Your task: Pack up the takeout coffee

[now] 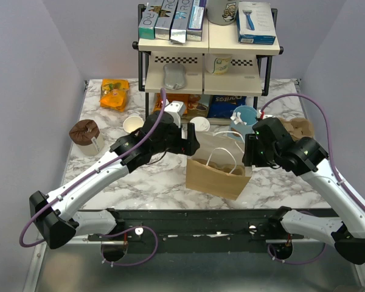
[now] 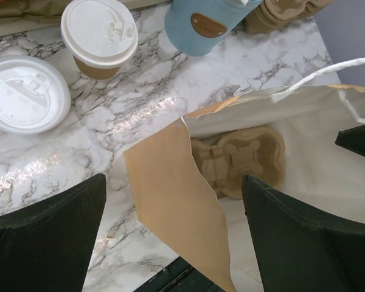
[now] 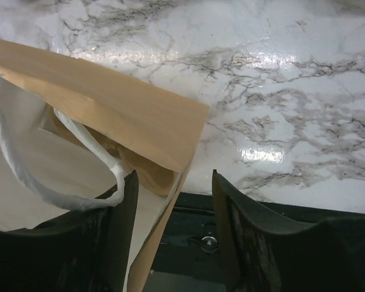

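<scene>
While the left arm (image 1: 103,173) hovers over the bag (image 1: 216,173), jaws spread, the right arm (image 1: 328,176) holds half-open jaws astride its rim.

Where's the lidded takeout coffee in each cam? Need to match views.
Top external: the takeout coffee is near centre, on the table behind the paper bag and left of the blue cup.
Left wrist: upper left, again left of the blue cup.
Right wrist: not in it.
Shared landmark: the paper bag, which shows in all three views.
</scene>
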You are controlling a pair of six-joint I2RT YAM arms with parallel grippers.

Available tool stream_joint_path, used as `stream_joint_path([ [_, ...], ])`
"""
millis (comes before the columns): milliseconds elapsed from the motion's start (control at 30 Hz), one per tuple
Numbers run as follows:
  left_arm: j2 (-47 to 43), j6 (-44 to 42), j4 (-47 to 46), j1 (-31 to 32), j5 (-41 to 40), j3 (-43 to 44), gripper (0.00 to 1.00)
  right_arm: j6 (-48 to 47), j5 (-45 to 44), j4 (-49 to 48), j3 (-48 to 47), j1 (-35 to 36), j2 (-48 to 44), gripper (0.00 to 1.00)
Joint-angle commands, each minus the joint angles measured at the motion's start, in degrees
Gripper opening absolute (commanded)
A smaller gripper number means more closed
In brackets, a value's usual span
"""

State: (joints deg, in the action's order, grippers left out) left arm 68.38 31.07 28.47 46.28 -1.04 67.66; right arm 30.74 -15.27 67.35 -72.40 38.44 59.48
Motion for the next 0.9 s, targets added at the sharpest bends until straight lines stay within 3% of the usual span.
stream_joint_path([
  [0,2.2,-1.7,6.7,1.7,-3.7,1.3,0.95,0.1,2.8,4.4,0.5,0.0,0.4,0.59],
  [167,5.3,-2.7,10.6,4.7,-6.9,3.6,0.84,0.2,-1.2,8.0,-0.9,0.1,1.9,0.30],
  [267,5.7,-2.6,12.4,5.4,-9.7,4.6,0.56,0.3,-6.1,11.6,-4.0,0.0,2.7,0.17],
  [300,5.7,-2.4,13.4,5.6,-10.5,4.9,0.42,0.2,-7.4,13.1,-5.4,0.0,3.1,0.11],
  [333,5.5,-2.2,13.7,5.7,-11.8,5.2,0.38,0.1,-9.1,13.9,-6.3,0.0,3.4,0.01],
  [500,4.4,-2.0,14.9,5.8,-13.7,4.8,0.24,-0.2,-13.1,18.9,-10.8,0.1,5.1,0.01],
  [700,4.4,-2.1,15.5,6.0,-14.8,5.7,0.21,-2.4,-14.2,19.4,-12.8,0.0,6.8,0.01],
  [867,3.5,-2.7,13.7,8.5,-14.2,10.2,0.17,-7.3,-9.4,12.9,-17.3,0.0,7.2,0.01],
])
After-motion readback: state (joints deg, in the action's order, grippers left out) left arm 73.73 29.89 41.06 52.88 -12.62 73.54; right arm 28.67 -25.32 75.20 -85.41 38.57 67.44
